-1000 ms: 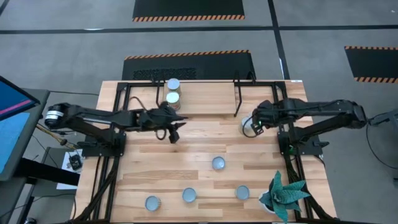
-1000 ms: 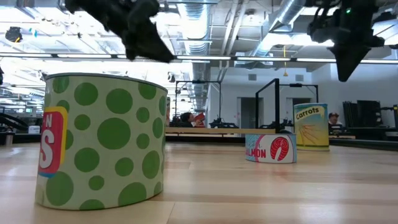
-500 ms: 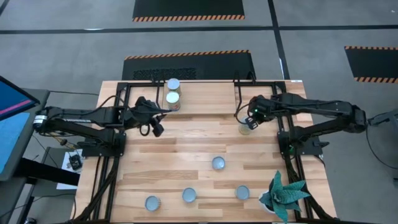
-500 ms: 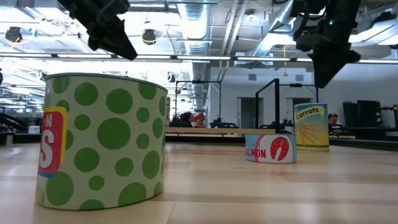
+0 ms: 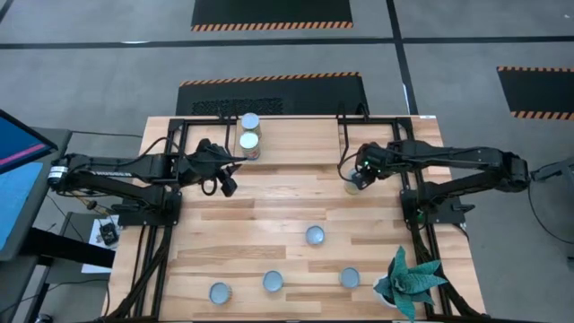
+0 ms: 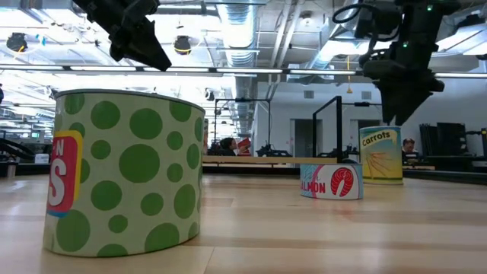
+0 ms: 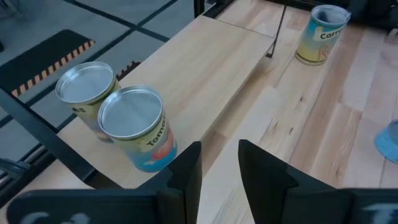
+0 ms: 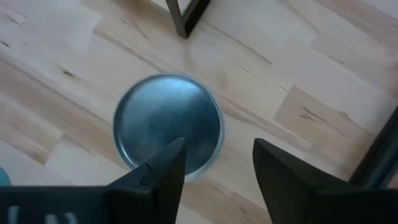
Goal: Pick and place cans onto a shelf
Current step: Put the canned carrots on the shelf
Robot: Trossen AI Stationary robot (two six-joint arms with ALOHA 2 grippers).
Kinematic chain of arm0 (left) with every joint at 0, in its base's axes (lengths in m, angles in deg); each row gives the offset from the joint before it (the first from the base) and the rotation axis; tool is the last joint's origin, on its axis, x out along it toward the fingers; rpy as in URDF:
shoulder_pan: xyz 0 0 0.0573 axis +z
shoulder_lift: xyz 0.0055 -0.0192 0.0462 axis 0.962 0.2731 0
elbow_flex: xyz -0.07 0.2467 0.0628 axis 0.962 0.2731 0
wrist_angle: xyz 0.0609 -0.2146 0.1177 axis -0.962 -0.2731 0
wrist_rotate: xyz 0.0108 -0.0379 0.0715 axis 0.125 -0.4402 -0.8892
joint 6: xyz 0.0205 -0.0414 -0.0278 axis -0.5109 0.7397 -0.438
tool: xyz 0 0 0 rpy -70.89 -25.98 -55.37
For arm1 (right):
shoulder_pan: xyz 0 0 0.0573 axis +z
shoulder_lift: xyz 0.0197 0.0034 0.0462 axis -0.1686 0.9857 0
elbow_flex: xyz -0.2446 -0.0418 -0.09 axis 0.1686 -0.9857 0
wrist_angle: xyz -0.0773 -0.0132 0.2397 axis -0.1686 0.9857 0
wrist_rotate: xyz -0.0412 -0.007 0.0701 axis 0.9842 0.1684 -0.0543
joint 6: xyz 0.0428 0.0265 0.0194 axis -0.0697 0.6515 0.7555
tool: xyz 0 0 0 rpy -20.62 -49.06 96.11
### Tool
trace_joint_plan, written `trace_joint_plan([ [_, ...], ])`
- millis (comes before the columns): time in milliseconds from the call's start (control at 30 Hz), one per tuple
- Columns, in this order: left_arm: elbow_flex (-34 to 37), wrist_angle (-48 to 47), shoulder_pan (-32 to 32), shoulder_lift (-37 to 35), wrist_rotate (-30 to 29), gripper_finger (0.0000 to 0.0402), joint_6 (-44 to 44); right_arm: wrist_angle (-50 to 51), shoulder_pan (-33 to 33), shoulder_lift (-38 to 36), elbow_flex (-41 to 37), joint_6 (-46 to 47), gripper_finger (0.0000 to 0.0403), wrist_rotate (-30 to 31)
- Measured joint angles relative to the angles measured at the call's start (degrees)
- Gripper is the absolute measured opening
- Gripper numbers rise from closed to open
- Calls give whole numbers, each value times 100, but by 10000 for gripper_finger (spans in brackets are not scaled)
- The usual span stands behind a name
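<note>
The shelf [image 5: 296,139] is a light-wood board on black legs along the table's far edge. Two cans [image 5: 250,121] [image 5: 248,142] stand upright on its left end, also in the left wrist view [image 7: 85,93] [image 7: 134,124]. A yellow carrots can [image 6: 380,154] stands on the table by the shelf's right leg. My right gripper [image 8: 217,168] hangs open just above its round top [image 8: 168,124], pointing steeply down and offset to one side. My left gripper [image 7: 217,168] is open with nothing between its fingers. It sits raised near the shelf's left end, clear of the two cans.
Several more cans stand on the near half of the table [image 5: 315,235] [image 5: 273,282] [image 5: 220,292] [image 5: 349,277]. In the low view a green-spotted can [image 6: 122,175] and a flat salmon can [image 6: 331,183] show. A green spiky plant [image 5: 408,278] stands at the near right corner.
My right gripper has moved a little toward the table's left, come down over the carrots can, and its fingers have opened. My left gripper has pulled back toward the table's left edge and risen a little, then kept still. No can has moved.
</note>
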State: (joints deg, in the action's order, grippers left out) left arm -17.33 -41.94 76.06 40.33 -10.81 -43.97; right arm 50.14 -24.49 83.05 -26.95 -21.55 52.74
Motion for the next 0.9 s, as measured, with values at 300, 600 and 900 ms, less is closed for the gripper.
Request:
trace_joint_plan([
  [300, 0, -30, 0, 2, 0, 96, -18, -4, -4, 510, 4, -137, 219, 15],
  [600, 0, -101, -1, 2, 1, 96, -20, -26, -4, 960, 55, -152, 191, -12],
  [900, 0, -405, 0, 2, 8, 96, -22, -577, -49, 793, 10, -109, 56, -825],
])
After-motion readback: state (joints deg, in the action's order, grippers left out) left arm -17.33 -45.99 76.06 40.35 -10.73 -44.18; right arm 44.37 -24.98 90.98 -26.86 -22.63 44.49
